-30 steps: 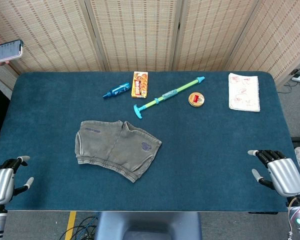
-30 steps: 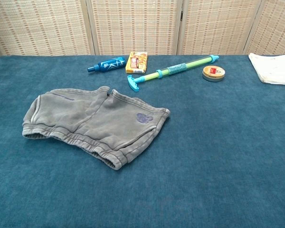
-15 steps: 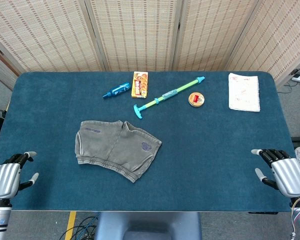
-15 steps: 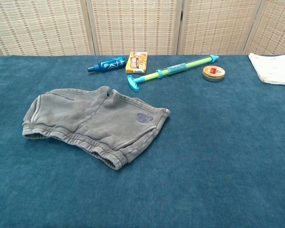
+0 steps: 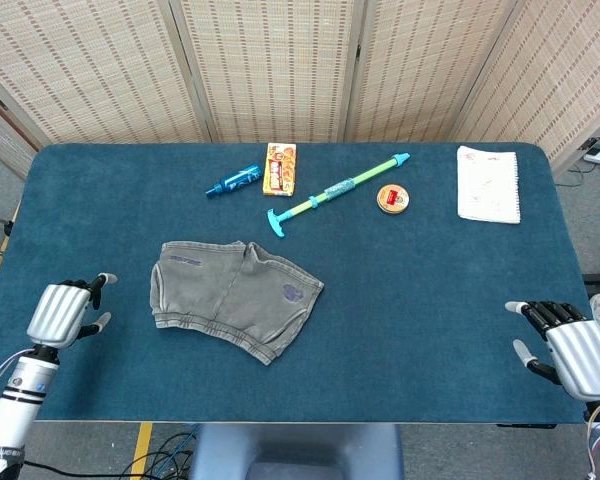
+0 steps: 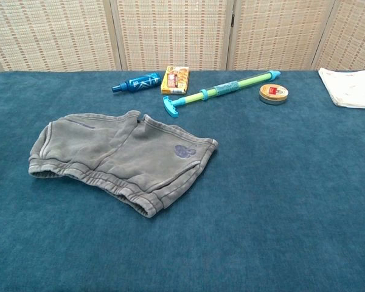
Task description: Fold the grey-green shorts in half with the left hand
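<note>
Left hand (image 5: 65, 312) has advanced toward the grey-green shorts (image 5: 234, 296), fingers spread, empty; right hand (image 5: 572, 350) rests lower right, fingers apart, empty.

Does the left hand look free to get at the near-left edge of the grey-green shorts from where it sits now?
Probably yes. The left hand sits beside the grey-green shorts, holding nothing, with only bare blue tabletop between them. The other items lie along the far side, out of its path.
</note>
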Robot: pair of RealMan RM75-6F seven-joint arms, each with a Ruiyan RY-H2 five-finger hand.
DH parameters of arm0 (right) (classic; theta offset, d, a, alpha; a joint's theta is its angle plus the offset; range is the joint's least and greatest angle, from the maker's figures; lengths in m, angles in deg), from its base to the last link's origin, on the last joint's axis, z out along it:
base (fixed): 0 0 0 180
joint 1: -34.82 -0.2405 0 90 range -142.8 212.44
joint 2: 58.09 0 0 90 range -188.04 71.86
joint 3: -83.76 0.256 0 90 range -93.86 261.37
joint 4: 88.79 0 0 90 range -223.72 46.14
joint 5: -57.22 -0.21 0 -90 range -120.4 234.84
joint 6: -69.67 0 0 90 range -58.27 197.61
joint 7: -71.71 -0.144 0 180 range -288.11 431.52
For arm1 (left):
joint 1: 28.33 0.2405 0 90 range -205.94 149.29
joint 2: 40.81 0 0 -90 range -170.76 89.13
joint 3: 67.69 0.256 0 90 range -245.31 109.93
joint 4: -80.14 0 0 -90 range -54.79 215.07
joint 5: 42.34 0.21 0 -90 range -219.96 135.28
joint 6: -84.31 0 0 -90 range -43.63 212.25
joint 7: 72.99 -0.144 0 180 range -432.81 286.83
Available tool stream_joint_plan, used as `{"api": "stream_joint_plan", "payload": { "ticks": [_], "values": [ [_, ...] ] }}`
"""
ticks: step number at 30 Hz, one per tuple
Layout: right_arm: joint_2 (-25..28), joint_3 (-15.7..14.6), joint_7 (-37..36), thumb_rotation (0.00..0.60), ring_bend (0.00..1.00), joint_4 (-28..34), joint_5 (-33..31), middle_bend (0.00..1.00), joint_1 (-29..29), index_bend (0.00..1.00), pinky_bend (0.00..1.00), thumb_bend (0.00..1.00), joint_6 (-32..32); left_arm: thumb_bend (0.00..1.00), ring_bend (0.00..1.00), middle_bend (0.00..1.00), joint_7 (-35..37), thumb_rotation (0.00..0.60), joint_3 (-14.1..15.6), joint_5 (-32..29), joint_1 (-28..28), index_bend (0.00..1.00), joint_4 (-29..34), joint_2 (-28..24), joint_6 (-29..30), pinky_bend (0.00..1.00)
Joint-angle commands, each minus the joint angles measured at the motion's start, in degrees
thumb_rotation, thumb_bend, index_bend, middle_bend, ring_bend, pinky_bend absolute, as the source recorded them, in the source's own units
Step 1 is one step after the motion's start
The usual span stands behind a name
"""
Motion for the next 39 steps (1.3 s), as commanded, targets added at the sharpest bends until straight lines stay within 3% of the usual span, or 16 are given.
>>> {"api": "stream_joint_plan", "payload": {
  "ticks": [1, 7, 19, 28, 39],
  "values": [
    [0.3, -0.1, 0.4, 0.600, 0.36, 0.5, -0.1, 0.37, 0.3, 0.27, 0.36, 0.35, -0.2, 0.23, 0.67, 0.75, 6.8, 0.600, 0.8, 4.8, -6.0, 0.35, -15.7, 8.0, -2.3, 0.70],
    [1.1, -0.2, 1.4, 0.600, 0.36, 1.6, -0.4, 0.37, 1.0, 0.27, 0.36, 0.35, -0.6, 0.13, 0.72, 0.80, 11.9, 0.600, 2.8, 7.9, -9.4, 0.36, -29.4, 14.4, -1.3, 0.78],
    [1.8, 0.0, 2.8, 0.600, 0.36, 3.1, -1.1, 0.37, 1.3, 0.27, 0.36, 0.35, -0.1, 0.12, 0.74, 0.83, 18.6, 0.600, 5.1, 7.8, -13.3, 0.37, -49.9, 25.3, -3.6, 0.79],
    [2.0, 0.2, 3.4, 0.600, 0.37, 3.4, -1.8, 0.37, 1.8, 0.27, 0.38, 0.35, -0.1, 0.12, 0.75, 0.84, 20.7, 0.600, 6.0, 7.3, -16.2, 0.37, -56.8, 30.8, -4.5, 0.79],
    [2.2, 0.2, 3.1, 0.600, 0.39, 3.1, -2.2, 0.37, 2.5, 0.27, 0.39, 0.35, -0.5, 0.12, 0.76, 0.87, 24.7, 0.600, 6.9, 6.8, -17.5, 0.42, -57.3, 32.5, -2.1, 0.79]
  ]
}}
